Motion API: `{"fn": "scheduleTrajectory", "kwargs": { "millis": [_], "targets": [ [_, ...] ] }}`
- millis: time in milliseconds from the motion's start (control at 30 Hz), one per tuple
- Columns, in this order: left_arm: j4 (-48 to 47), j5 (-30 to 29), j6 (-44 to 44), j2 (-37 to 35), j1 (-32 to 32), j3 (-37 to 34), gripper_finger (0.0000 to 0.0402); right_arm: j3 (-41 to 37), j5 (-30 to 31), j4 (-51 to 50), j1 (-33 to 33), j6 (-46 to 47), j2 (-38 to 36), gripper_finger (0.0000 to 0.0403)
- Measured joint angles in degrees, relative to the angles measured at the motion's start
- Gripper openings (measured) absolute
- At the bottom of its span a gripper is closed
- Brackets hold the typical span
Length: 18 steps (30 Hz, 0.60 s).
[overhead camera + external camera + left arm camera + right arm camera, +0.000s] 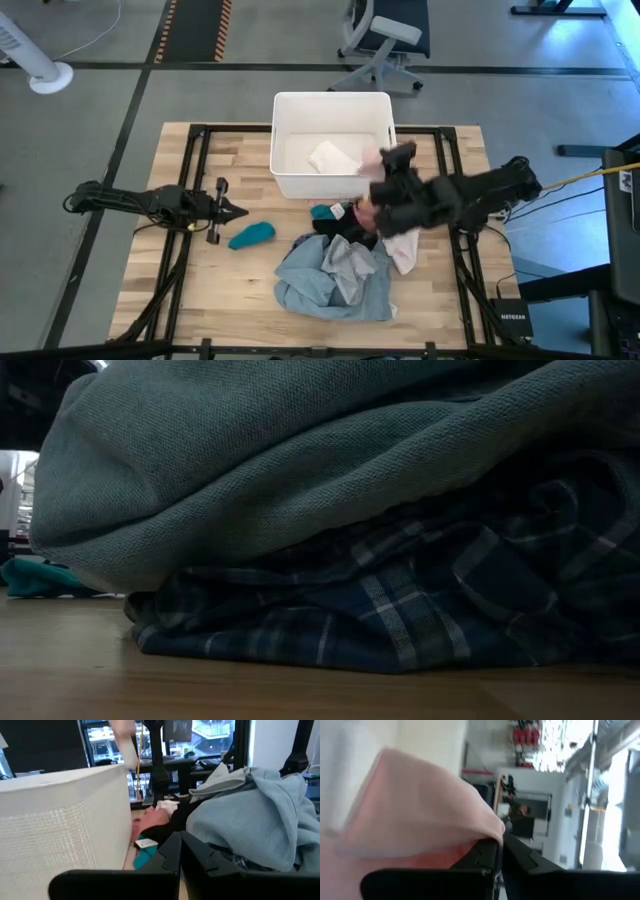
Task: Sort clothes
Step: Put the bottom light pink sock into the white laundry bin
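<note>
The clothes lie in a pile at the table's middle near side: a grey-blue shirt (335, 280) (280, 450) on top of a blue-and-white plaid shirt (400, 600), with black pieces (345, 225) toward the bin. A teal piece (250, 235) (30, 575) lies apart on the left. My right gripper (372, 192) (500, 845) is shut on a pink piece (420, 805) beside the white bin's (285, 185) right near corner. My left gripper (238, 211) (180, 842) is shut and empty, left of the teal piece, well above the table. My right gripper pinches a fold of the pink piece (492, 832) between its two shut fingers. The fingers come about level from the table's right side. The cloth bulges out past the fingertips, and a pale part (403, 250) hangs below the gripper over the pile.
The white bin (60, 820) stands at the table's far middle with a white piece (333, 157) inside. An office chair (385, 40) and a fan (40, 60) stand on the floor beyond the table. Bare wood (200, 290) shows at the near left.
</note>
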Motion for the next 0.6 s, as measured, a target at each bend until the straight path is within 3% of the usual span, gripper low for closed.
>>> {"fn": "scheduleTrajectory", "kwargs": {
  "millis": [233,467,600],
  "targets": [
    [-0.67,0.0,-0.06,0.0,0.0,0.0,0.0001,5.74,-6.59,5.11,-11.41,-8.11,0.0,0.0029],
    [-4.54,0.01,-0.06,0.0,0.0,0.0,0.0001,6.4,-17.46,11.53,-19.92,-8.25,0.07,0.003],
    [-4.64,0.07,-0.09,0.13,0.0,0.0,0.0001,6.4,-20.72,11.92,-23.2,-8.5,0.11,0.0038]
  ]
}}
